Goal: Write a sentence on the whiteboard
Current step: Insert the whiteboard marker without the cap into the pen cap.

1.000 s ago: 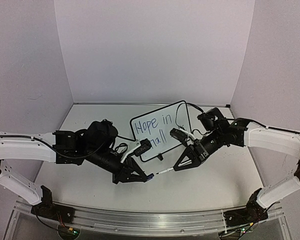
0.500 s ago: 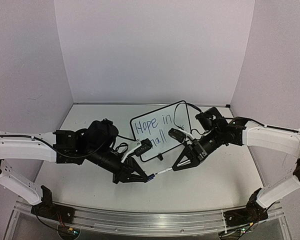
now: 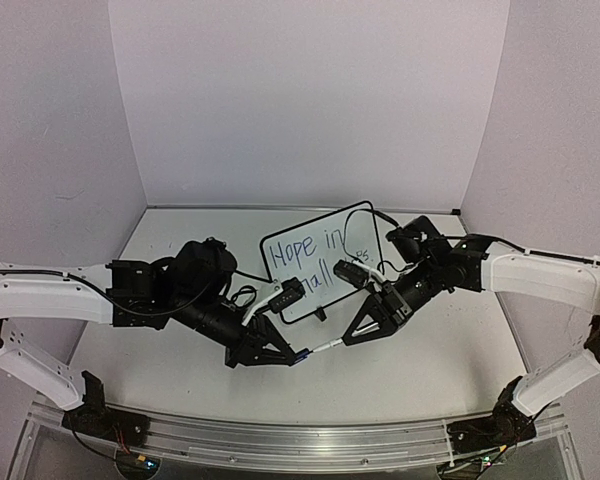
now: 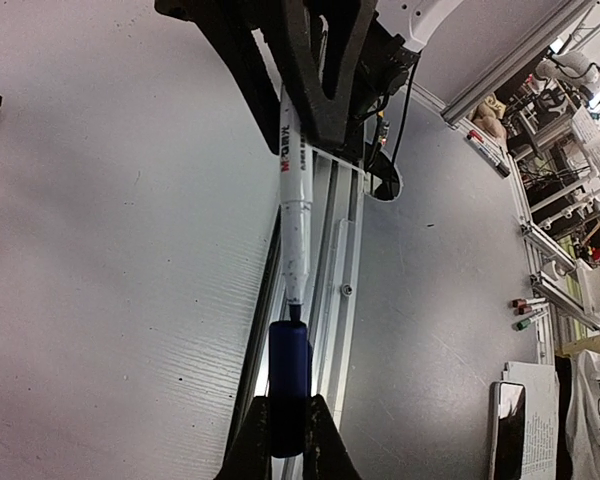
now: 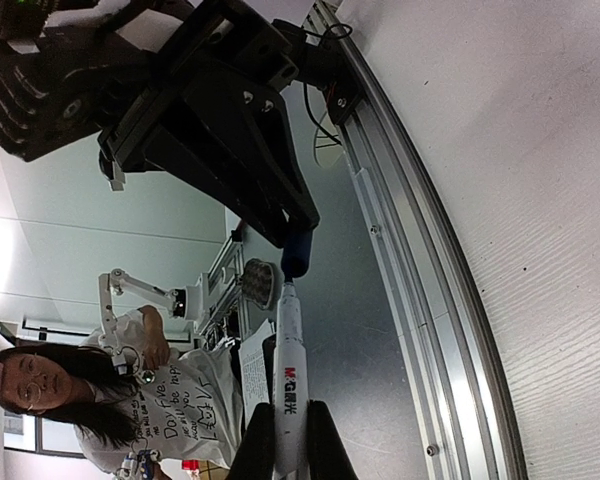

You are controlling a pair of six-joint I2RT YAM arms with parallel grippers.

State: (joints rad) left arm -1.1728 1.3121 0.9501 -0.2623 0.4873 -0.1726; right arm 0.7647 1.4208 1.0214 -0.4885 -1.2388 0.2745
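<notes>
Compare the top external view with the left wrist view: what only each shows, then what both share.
Only the top external view shows the whiteboard and the blue sentence on it, partly hidden by the arms. Only the left wrist view shows the print on the marker and its tip at the mouth of the cap. Both show the left gripper shut on the blue cap and the right gripper shut on the white marker.

top view looks down from high behind the table (image 3: 430, 375), taking it all in. wrist views peer close along their jaws toward each other, sharing marker (image 4: 293, 190) and cap (image 4: 288, 380).
</notes>
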